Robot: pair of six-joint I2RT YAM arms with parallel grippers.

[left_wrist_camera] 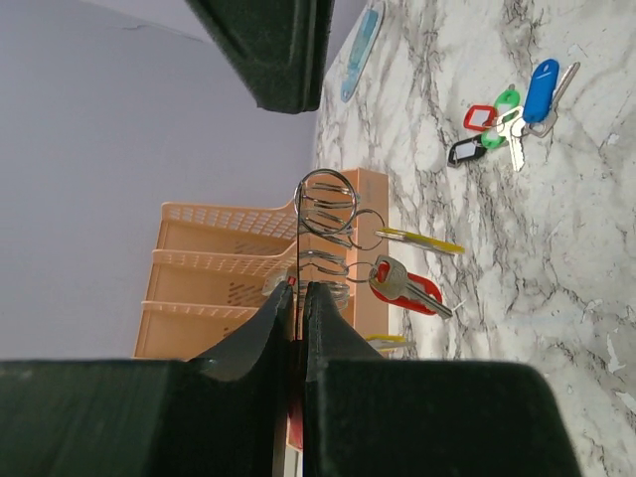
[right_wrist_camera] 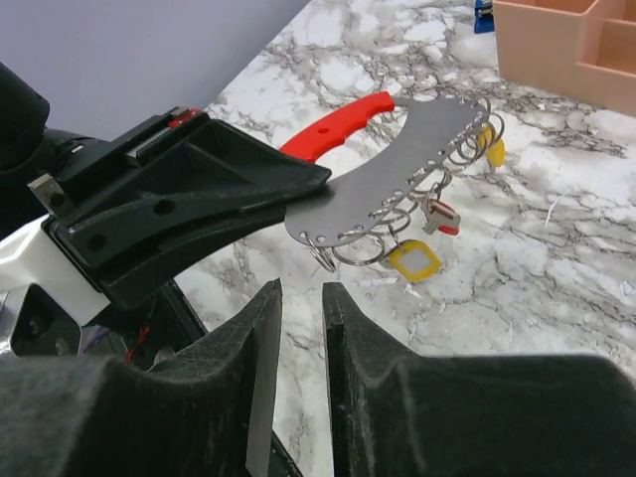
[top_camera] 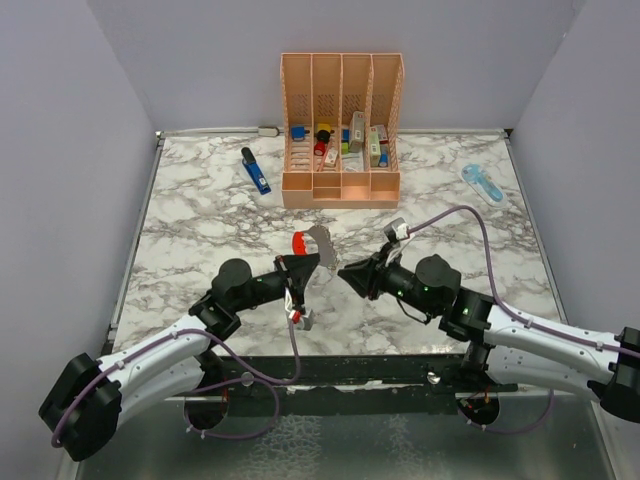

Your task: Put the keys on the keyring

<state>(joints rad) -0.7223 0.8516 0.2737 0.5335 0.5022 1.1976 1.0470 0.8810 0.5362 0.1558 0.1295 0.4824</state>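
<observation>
— Where is the keyring point(right_wrist_camera: 397, 164)?
— The left gripper point(left_wrist_camera: 299, 298) holds it up over the near middle of the table point(top_camera: 200, 230). Its jaws are pressed together on the thin grey plate, and the red half points to the far left.
— And the keys?
— The hanging keys point(right_wrist_camera: 422, 234), with red and yellow heads, sit on wire rings along the plate's edge. The loose keys point(left_wrist_camera: 502, 119), with red, green, blue and black tags, lie in a bunch on the marble further right. Only the left wrist view shows them.
— What stands close by?
— The right gripper point(top_camera: 345, 273) is just right of the plate and apart from it. Its jaws have a narrow gap and hold nothing. At the far edge stands an orange organiser point(top_camera: 342, 190), with a blue tool point(top_camera: 256, 171) to its left and a pale blue gadget point(top_camera: 482, 184) to its right.
— Any writing?
— The things in the organiser are too small to read.
</observation>
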